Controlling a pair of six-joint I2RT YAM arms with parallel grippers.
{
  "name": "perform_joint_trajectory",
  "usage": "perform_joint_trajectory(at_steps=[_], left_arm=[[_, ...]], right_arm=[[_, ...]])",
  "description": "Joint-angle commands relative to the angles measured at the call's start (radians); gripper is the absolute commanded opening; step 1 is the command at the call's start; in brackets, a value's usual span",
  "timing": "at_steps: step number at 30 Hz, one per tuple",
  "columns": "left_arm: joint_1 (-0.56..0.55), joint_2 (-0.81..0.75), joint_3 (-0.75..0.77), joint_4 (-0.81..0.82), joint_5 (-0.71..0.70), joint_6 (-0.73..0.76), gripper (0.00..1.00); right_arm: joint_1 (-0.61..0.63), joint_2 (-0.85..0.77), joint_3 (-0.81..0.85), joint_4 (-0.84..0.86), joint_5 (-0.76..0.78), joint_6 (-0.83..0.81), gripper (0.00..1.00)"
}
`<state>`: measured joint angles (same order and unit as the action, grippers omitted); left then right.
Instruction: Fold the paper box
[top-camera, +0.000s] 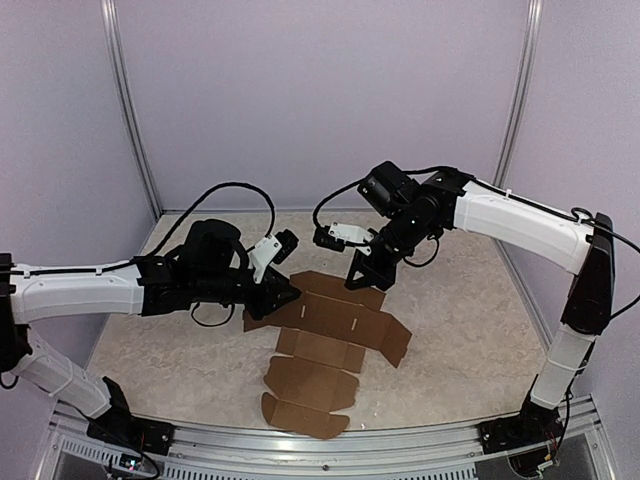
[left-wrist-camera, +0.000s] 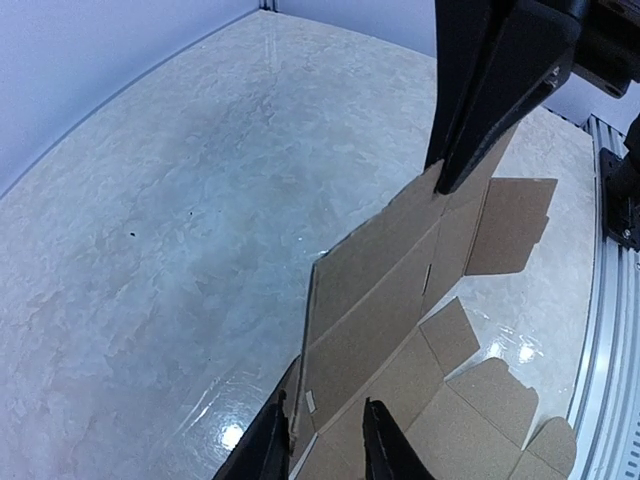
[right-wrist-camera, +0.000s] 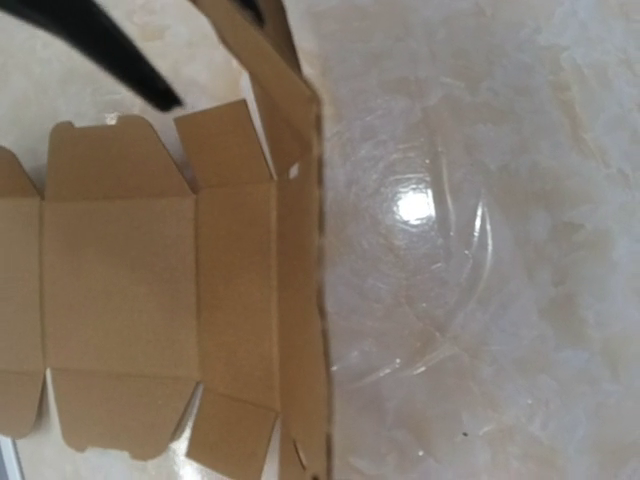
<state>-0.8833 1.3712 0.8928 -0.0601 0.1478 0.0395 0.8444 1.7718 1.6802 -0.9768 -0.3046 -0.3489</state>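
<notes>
The paper box (top-camera: 330, 335) is a flat sheet of plain brown cardboard, matte, cut in a rough cross shape with square side flaps, small slots and rounded tabs at its near end. It lies unfolded in the middle of the table (top-camera: 460, 330), whose surface is pale, marbled and glossy, with a bright reflection of light. Only the far long panel of the sheet is lifted and stands tilted above the table, while the other panels lie flat.

The left arm is stretched low from the left side, with its wrist almost horizontal. The left gripper (top-camera: 288, 293) is at the left end of the lifted panel. In the left wrist view its black fingers (left-wrist-camera: 265, 440) stand a little apart, and the cardboard edge passes between them.

The right arm comes from the right, bends at the elbow and points down. The right gripper (top-camera: 362, 282) is clenched on the upper edge of the same panel, near its right end.
</notes>
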Motion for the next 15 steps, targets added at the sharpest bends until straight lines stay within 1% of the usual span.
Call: perform_joint_trajectory(at_steps=[1,7,10,15], left_arm=[[-0.006,-0.043,-0.009,0.020,-0.014,-0.022,0.30],[-0.001,-0.067,-0.015,0.044,-0.029,-0.035,0.41],[0.011,-0.073,-0.025,0.051,-0.027,-0.073,0.42],[0.054,-0.118,-0.095,0.166,0.042,-0.150,0.45]], right_arm=[[0.013,-0.008,0.003,0.013,0.036,0.026,0.00],[0.033,-0.038,-0.036,0.069,0.037,0.058,0.00],[0.036,-0.059,-0.067,0.101,0.041,0.072,0.00],[0.037,-0.093,-0.127,0.143,0.055,0.088,0.00]])
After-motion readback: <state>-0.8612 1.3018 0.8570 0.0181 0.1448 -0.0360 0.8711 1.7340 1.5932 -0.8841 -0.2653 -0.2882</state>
